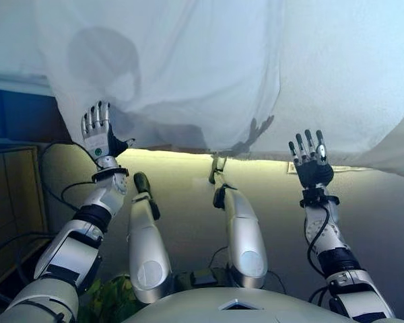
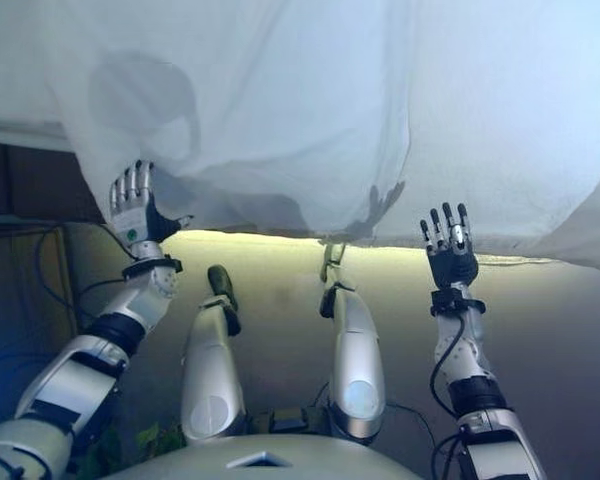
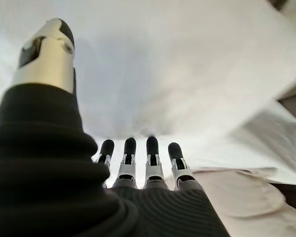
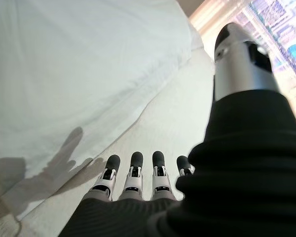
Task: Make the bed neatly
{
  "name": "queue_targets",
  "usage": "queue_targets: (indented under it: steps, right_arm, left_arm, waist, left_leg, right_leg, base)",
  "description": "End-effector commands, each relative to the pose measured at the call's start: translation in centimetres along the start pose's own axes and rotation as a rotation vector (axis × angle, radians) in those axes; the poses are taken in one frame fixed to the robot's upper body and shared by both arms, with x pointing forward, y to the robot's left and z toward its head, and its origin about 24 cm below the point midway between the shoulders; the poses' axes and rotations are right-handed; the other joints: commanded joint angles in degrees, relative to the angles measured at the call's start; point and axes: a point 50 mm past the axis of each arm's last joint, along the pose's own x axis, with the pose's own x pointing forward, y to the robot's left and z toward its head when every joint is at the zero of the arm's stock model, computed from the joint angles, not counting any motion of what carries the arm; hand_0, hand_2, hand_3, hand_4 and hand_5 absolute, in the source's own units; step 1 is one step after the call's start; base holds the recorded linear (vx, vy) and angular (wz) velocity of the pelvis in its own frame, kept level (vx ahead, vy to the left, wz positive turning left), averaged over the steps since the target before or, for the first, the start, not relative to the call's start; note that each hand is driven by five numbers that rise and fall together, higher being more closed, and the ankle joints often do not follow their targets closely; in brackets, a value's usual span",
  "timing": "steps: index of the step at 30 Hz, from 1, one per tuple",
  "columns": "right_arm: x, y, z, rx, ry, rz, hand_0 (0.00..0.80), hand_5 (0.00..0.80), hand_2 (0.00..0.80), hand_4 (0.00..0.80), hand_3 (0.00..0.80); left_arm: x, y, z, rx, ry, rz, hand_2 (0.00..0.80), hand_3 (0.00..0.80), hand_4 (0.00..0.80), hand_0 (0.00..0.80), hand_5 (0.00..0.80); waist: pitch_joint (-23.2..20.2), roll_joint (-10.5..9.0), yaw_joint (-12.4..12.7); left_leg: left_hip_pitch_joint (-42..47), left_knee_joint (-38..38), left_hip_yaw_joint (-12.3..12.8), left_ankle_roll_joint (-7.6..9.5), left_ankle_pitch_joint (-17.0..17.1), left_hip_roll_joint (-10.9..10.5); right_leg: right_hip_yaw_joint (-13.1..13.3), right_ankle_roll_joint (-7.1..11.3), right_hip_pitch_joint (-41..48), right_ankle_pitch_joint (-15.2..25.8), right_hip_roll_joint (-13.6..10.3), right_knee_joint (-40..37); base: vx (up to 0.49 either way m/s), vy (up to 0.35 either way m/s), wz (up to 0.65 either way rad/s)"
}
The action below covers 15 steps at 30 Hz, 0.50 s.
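Note:
A white duvet [image 1: 209, 74] lies over the bed and hangs in folds over its near edge; it also shows in the left wrist view [image 3: 177, 69] and the right wrist view [image 4: 64, 64]. My left hand [image 1: 99, 134] is open with straight fingers, its tips at the duvet's hanging hem on the left. I cannot tell whether it touches the cloth. My right hand [image 1: 311, 161] is open and empty just below the bed's edge on the right, apart from the duvet. The white mattress sheet [image 4: 177, 113] shows past its fingers.
A wooden cabinet [image 1: 13, 202] stands on the floor at the left, with cables beside it. A lit strip [image 1: 188, 156] runs along the bed's lower edge. Green leaves [image 1: 114, 296] show at the bottom left.

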Motion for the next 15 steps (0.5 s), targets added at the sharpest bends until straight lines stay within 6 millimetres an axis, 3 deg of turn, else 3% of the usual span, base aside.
queue_targets:
  steps: [1,7,11,15]
  right_arm:
    - [0.2,1.8,1.8,-0.005,-0.076,0.078,0.0,0.0,0.0,0.0,0.0]
    - [0.8,4.0,3.2,-0.022,-0.106,0.137,0.0,0.0,0.0,0.0,0.0]
    - [1.2,5.4,4.1,-0.036,-0.109,0.172,0.0,0.0,0.0,0.0,0.0]
    - [1.4,6.1,4.7,-0.055,-0.104,0.187,0.0,0.0,0.0,0.0,0.0]
  left_arm:
    - [1.3,1.6,0.1,0.052,-0.061,0.113,0.0,0.0,0.0,0.0,0.0]
    - [2.4,2.6,0.7,0.087,-0.05,0.162,0.0,0.0,0.0,0.0,0.0]
    - [2.9,3.0,-0.1,0.092,-0.014,0.156,0.0,0.0,0.0,0.0,0.0]
    - [2.9,3.1,-0.5,0.095,0.005,0.148,0.0,0.0,0.0,0.0,0.0]
  waist:
    - [-0.8,-0.2,-1.3]
    - [1.2,0.36,-1.9]
    - [1.8,1.73,-2.3]
    - [1.8,2.79,-3.1]
  left_leg:
    - [-4.6,-0.5,-1.2,0.89,7.2,0.3]
    - [-10.2,11.7,-2.4,2.84,1.5,0.5]
    - [-15.7,21.9,-3.7,4.88,-3.3,0.7]
    - [-18.6,27.1,-4.1,6.15,-6.1,0.8]
  right_leg:
    - [2.5,9.55,2.5,-2.2,-3.7,2.7]
    - [5.0,8.14,-3.2,-5.8,-4.5,13.7]
    - [7.7,6.47,-8.9,-9.1,-4.4,23.3]
    - [9.7,5.56,-12.5,-10.8,-4.2,28.1]
  base:
    - [-0.002,0.021,-0.06]
    - [-0.011,0.055,-0.16]
    - [0.03,0.062,-0.09]
    - [0.029,0.052,-0.1]
